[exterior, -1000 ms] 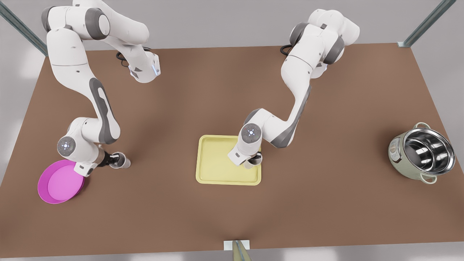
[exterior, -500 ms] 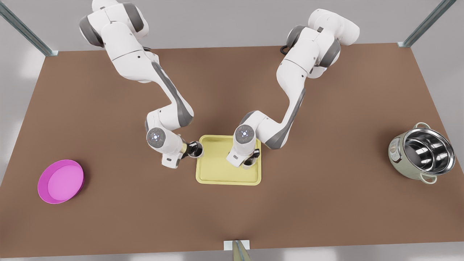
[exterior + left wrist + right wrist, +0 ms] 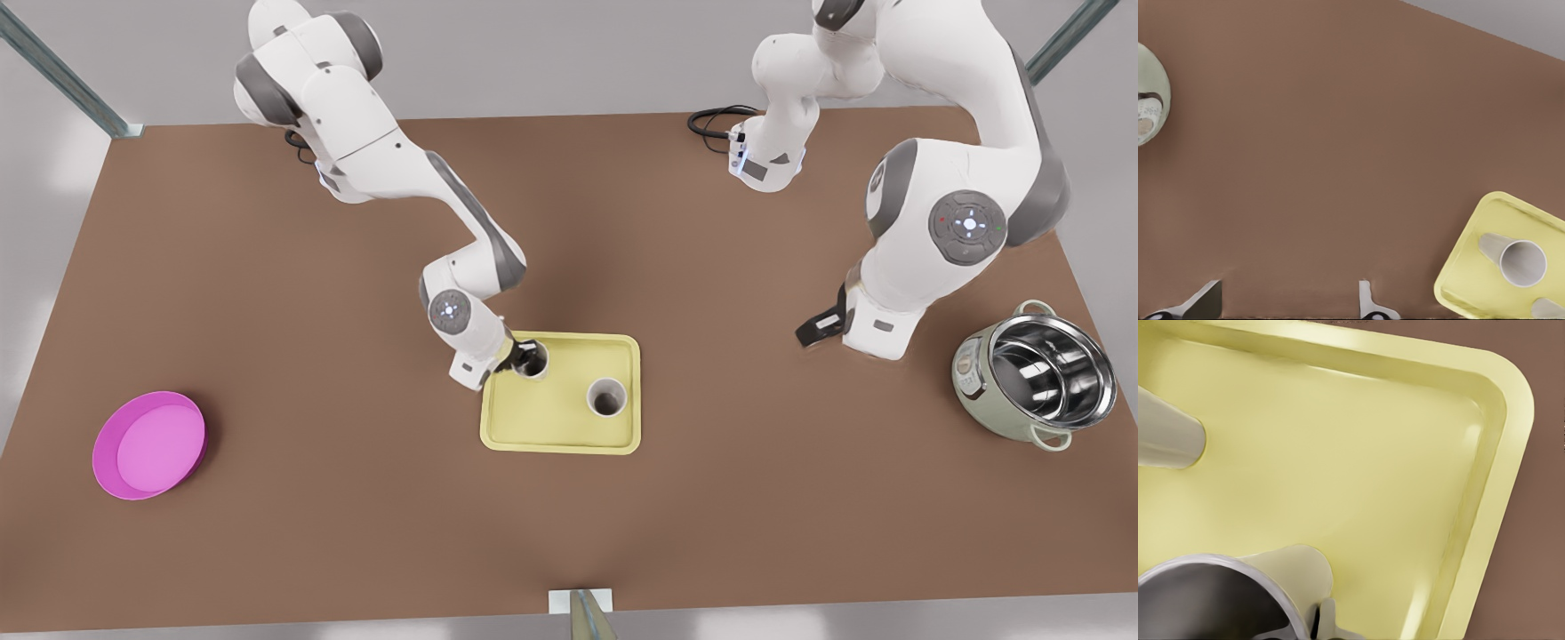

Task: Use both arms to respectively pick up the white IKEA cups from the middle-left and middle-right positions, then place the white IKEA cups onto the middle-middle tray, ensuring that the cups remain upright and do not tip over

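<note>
The pale yellow tray (image 3: 551, 422) lies mid-table. One white cup (image 3: 607, 396) stands upright and free on its right half in the front view. The second white cup (image 3: 533, 360) is at the tray's far left corner, with my right gripper (image 3: 524, 356) shut on it. In the right wrist view that cup's rim (image 3: 1211, 593) is close, one fingertip (image 3: 1327, 617) is beside it, and the free cup (image 3: 1165, 437) stands across the tray (image 3: 1371, 473). My left gripper (image 3: 816, 326) hangs open over bare table at the front view's right; its view (image 3: 1288, 291) shows tray (image 3: 1471, 280) and cup (image 3: 1518, 259).
A magenta plate (image 3: 149, 444) sits at the front view's left. A steel-lined pale green pot (image 3: 1036, 373) stands at the right, just beside the left arm's wrist. Black cables (image 3: 716, 117) lie at the table's far edge.
The right gripper has carried its cup from beside the magenta plate onto the tray's corner. The left gripper has let go of its cup on the tray and drawn back toward the pot.
</note>
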Available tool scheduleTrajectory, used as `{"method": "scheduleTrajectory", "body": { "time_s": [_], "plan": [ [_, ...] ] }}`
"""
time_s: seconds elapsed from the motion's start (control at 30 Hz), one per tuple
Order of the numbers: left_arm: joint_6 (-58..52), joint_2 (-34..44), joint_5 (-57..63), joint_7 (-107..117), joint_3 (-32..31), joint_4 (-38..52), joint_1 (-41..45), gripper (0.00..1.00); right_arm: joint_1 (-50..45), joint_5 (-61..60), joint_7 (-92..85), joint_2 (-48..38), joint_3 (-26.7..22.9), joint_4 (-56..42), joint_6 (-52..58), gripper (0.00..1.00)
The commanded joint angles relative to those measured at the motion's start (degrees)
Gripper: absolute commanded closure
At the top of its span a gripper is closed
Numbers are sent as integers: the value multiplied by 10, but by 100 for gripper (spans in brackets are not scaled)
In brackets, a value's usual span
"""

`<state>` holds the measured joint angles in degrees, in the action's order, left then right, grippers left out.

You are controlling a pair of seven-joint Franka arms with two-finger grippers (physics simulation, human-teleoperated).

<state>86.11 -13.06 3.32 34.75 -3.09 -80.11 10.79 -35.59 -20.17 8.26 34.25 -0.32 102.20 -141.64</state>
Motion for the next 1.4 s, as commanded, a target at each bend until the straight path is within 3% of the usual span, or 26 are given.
{"method": "scheduleTrajectory", "body": {
  "time_s": [0.0, 0.03, 0.07, 0.1, 0.63, 0.73, 0.83, 0.9, 0.93, 1.07, 1.13, 1.2, 1.37],
  "plan": [
    [-23, 31, -3, -310, 1, -45, -15, 0, -1, 4, 149, 0, -2, 1, -48, 79],
    [-24, 24, -10, -311, 1, -45, -17, 0, -1, 4, 149, 0, -2, 1, -48, 79],
    [-24, 22, -10, -311, 1, -45, -17, 0, -1, 4, 149, 0, -2, 0, -48, 32],
    [-48, 24, -11, -311, -1, -45, -23, 0, -1, 6, 149, 0, -2, 0, -48, 0],
    [-60, 22, -14, -312, -9, -46, -24, 0, 5, 15, 144, -5, -4, -3, -41, 0],
    [-61, 22, -14, -311, -9, -47, -24, 0, 16, 16, 142, -34, -9, -6, 9, 0],
    [-61, 22, -13, -311, -9, -47, -24, 0, 49, 22, 134, -57, -10, -25, 74, 0],
    [-61, 22, -13, -311, -9, -48, -24, 0, 110, 64, 64, -67, -19, -66, 190, 0],
    [-61, 22, -13, -311, -9, -48, -24, 0, 159, 154, -23, -62, -24, -77, 225, 0],
    [-61, 22, -13, -310, -10, -48, -24, 0, 293, 173, -284, -23, -32, -111, 212, 0],
    [-61, 22, -13, -310, -10, -48, -24, 0, 295, 195, -294, -62, -33, -119, 256, 0],
    [-61, 22, -13, -310, -10, -48, -24, 0, 300, 200, -294, -123, -38, -165, 375, 0],
    [-61, 22, -13, -309, -10, -48, -24, 0, 300, 234, -279, -267, -36, -127, 478, 0]
  ]
}}
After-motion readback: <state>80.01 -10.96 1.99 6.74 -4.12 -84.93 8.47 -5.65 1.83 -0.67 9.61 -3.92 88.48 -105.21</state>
